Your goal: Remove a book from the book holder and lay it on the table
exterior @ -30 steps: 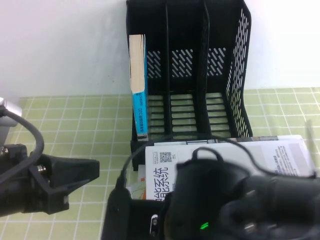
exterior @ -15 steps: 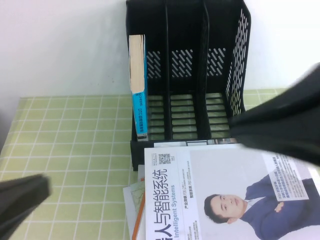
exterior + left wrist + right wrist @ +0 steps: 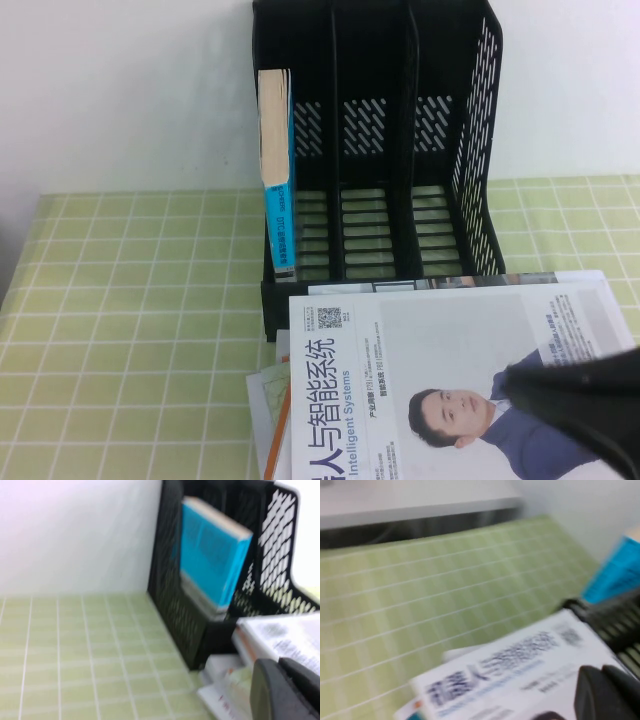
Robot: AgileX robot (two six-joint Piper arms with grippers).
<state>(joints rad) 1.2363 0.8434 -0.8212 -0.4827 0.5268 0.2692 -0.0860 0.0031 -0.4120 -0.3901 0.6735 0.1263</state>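
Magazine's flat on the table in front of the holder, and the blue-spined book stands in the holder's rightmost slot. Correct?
Not quite. The high view shows the blue-spined book upright in the leftmost slot of the book holder; the other slots are empty. The magazine does lie flat in front on the table. The right gripper is over its corner; the left gripper shows only in its wrist view.

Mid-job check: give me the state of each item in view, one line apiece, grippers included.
book: flat, cover up, atop other papers before the rack.
book holder: upright, two slots empty.
blue-spined book: upright in leftmost slot.
right gripper: over the book's corner, no grip visible.
left gripper: near the stacked papers.
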